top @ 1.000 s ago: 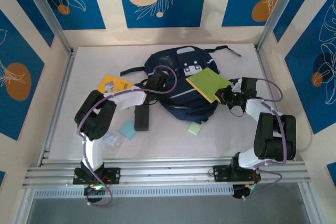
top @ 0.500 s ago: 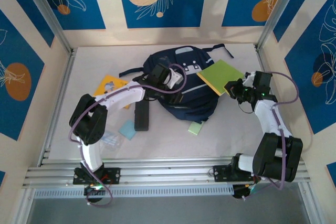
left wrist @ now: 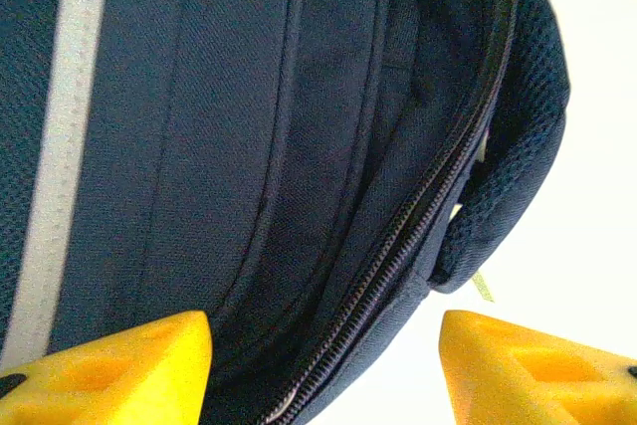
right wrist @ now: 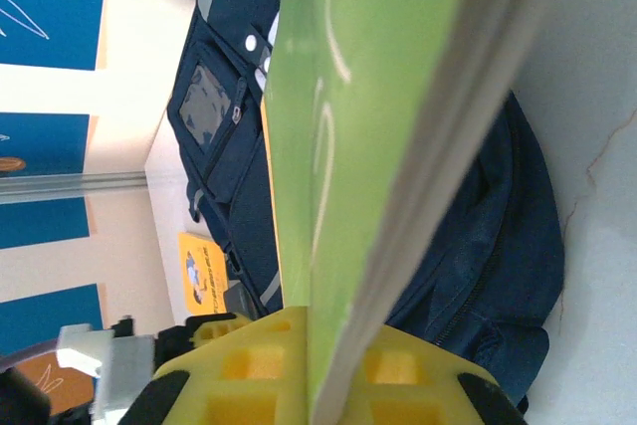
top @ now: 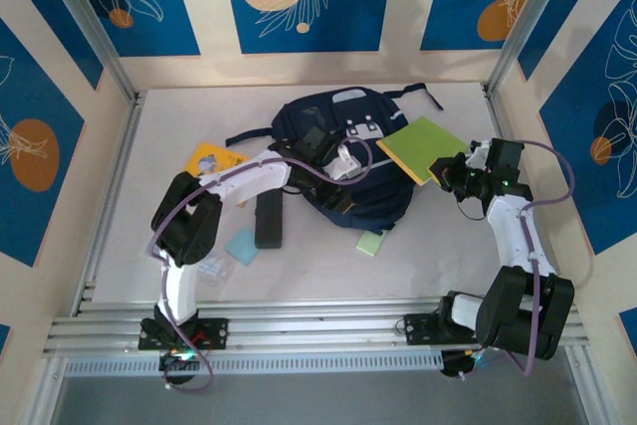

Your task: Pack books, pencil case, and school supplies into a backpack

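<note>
Left arm hides part of the orange book [top: 211, 158] and the middle of the backpack [top: 383, 204], which lies mid white bench [top: 438, 256]. Left end effector [top: 343, 161] is spread wide over the backpack zipper, gripping nothing. Right end effector [top: 453, 172] is clamped on the green book [top: 423, 146] at the backpack's right edge. Clear plastic piece [top: 211, 264] is barely readable. Walls have blue leaf-print panels.

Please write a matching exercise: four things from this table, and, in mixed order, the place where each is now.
1 lime-green book
2 pencil case
3 orange-yellow book
4 pale green pad

A beside the light blue pad, on its right
B left of the backpack, beyond the left arm
C held by the right gripper
D between the backpack and the right arm's base

Pairs: 1-C, 2-A, 3-B, 4-D
</note>
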Robot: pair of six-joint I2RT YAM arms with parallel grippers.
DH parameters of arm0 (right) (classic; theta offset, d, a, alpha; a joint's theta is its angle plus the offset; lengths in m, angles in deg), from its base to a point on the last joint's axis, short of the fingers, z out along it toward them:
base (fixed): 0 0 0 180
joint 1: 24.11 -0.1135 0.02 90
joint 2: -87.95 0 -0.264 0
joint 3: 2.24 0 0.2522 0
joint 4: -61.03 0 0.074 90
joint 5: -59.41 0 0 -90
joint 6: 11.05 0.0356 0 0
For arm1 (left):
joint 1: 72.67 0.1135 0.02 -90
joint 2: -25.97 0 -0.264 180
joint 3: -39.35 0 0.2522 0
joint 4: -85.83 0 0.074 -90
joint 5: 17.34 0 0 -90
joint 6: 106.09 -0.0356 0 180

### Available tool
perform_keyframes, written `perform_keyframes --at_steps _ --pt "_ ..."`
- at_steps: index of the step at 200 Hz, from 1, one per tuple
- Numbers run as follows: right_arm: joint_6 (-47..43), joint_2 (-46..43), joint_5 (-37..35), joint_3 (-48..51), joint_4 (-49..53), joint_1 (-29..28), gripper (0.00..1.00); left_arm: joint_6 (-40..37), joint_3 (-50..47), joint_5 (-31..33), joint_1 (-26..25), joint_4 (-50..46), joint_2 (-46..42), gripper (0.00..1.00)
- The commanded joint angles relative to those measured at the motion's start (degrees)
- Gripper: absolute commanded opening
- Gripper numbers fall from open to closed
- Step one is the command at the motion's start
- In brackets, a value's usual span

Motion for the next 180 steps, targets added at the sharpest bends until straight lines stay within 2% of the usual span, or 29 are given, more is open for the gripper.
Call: perform_keyframes --at_steps 1,16,31,58,84,94,134,180 --pt "-0.6 -1.8 2.5 -0.4 -0.1 0.3 0.0 -2.3 2.0 -1.5 -0.2 -2.6 2.1 0.61" --pt "-0.8 -2.2 2.5 -0.6 0.2 0.4 0.0 -2.4 3.0 -1.4 -0.3 -3.0 3.4 0.58" --pt "-0.7 -2.8 2.4 -0.4 0.5 0.4 0.0 -2.4 3.6 -1.3 -0.3 -3.3 4.3 0.5" --pt "-0.5 -3.8 2.5 -0.4 0.8 1.0 0.0 -1.9 3.6 -0.3 -0.2 -2.6 4.1 0.26" --pt "-0.6 -4.7 2.8 -0.7 1.4 1.7 0.0 0.4 3.7 0.2 -0.1 -1.6 2.3 0.09" --pt "-0.6 -5.0 2.9 -0.6 1.7 2.1 0.0 1.7 3.9 0.5 -0.2 -1.2 1.5 0.0" --pt "1.0 -9.4 -0.2 1.0 3.2 4.6 0.0 11.6 2.9 3.3 1.1 4.5 -2.7 0.0" --pt "4.1 -19.6 -6.4 6.0 4.9 10.7 0.0 32.1 -0.7 -0.8 6.3 18.4 -7.3 0.0"
